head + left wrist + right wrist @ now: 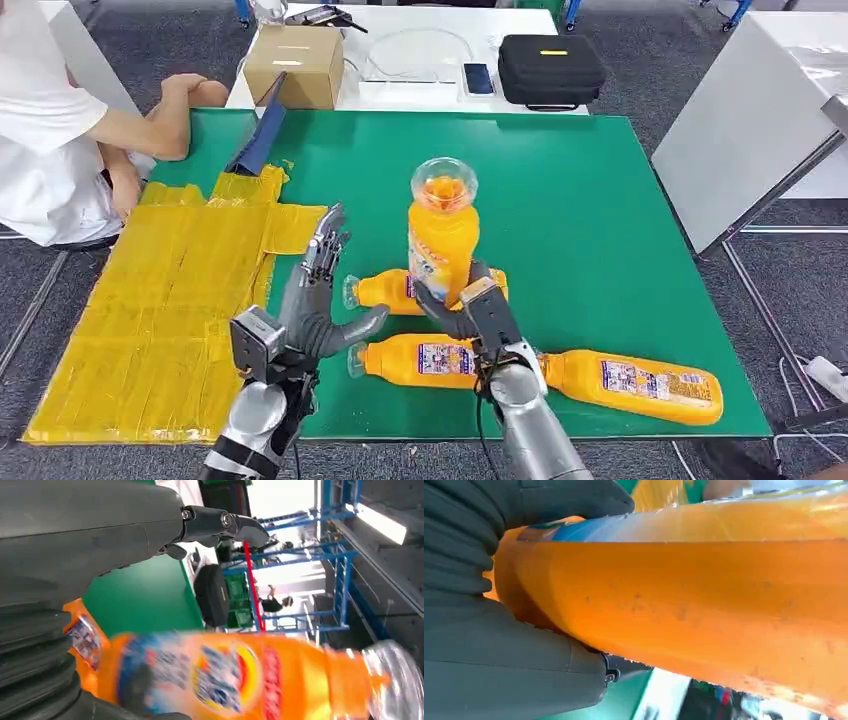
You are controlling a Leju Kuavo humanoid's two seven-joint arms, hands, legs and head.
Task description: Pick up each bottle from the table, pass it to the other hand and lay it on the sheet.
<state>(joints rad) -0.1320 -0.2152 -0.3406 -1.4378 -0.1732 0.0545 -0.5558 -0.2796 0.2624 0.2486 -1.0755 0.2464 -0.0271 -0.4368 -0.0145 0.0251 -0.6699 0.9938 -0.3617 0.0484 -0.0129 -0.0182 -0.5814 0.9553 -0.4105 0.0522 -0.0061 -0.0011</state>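
Observation:
My right hand [478, 308] grips an orange bottle [441, 237] by its lower part and holds it upright above the green table [590, 190]; the same bottle [704, 595] lies against that hand's fingers in the right wrist view. My left hand [312, 300] is open, fingers spread, just left of the held bottle [250, 675] and apart from it. Three more orange bottles lie on the table: one [385, 290] behind the held one, one [420, 359] at the front edge, one [635, 383] at the front right. The yellow sheet [170, 300] covers the table's left side.
A person [60, 130] sits at the table's far left, a forearm resting near the sheet. A blue folder [262, 130] lies at the sheet's far end. A cardboard box [295, 62] and a black case [550, 68] stand on the white table behind.

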